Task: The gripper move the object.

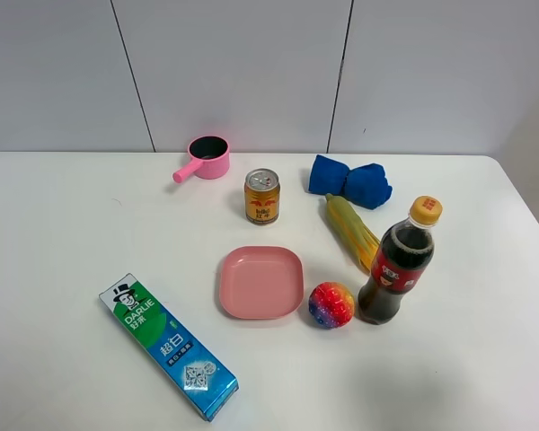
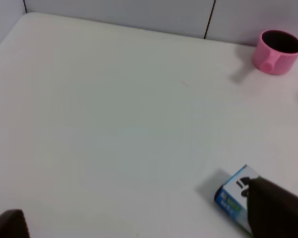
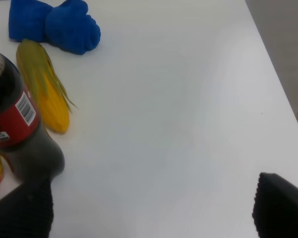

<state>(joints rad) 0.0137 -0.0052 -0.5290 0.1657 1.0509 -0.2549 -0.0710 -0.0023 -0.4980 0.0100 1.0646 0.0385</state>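
Observation:
The cola bottle [image 1: 396,266], with a yellow cap and red label, stands upright on the white table [image 1: 72,224] at the right, beside a rainbow ball and a toy corn. Neither arm shows in the exterior high view. In the right wrist view the bottle [image 3: 17,124] stands close beyond one black finger [image 3: 25,208]. The right gripper [image 3: 151,208] is open and empty. The left gripper [image 2: 139,218] is open and empty over bare table, with one finger [image 2: 275,208] above the end of a toothpaste box.
A pink plate [image 1: 261,282], rainbow ball [image 1: 331,304], toy corn [image 1: 351,231], blue cloth [image 1: 349,180], gold can [image 1: 261,196] and pink cup [image 1: 207,157] lie mid-table. A toothpaste box [image 1: 167,346] lies front left. The table's right edge [image 3: 273,84] is near the right gripper.

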